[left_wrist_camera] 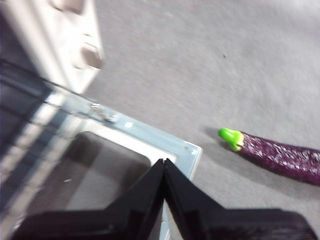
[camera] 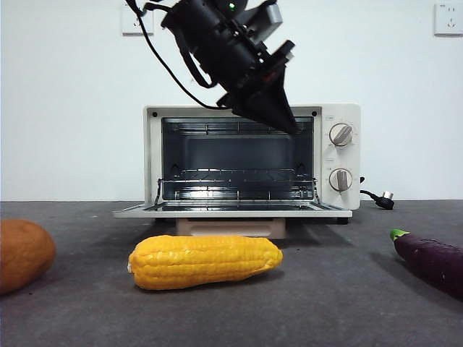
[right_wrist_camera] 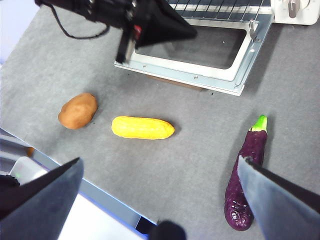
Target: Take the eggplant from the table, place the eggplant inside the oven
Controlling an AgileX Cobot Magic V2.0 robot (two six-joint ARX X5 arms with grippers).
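The dark purple eggplant (camera: 434, 262) (left_wrist_camera: 285, 156) (right_wrist_camera: 245, 182) lies on the grey table (camera: 325, 311) at the right, green cap pointing toward the oven (camera: 340, 155). The cream oven's door (camera: 231, 211) (right_wrist_camera: 200, 55) hangs open and flat, wire rack visible inside. My left gripper (camera: 288, 123) (left_wrist_camera: 164, 162) (right_wrist_camera: 185, 31) is shut and empty, hovering over the open door's right part, well apart from the eggplant. My right gripper (right_wrist_camera: 159, 161) is open, high above the table, with the eggplant below near one finger.
A yellow corn cob (camera: 206, 262) (right_wrist_camera: 142, 127) lies in front of the oven door. An orange-brown rounded vegetable (camera: 22, 253) (right_wrist_camera: 77, 111) sits at the left. The oven's plug and cable (camera: 380, 199) trail to the right of the oven.
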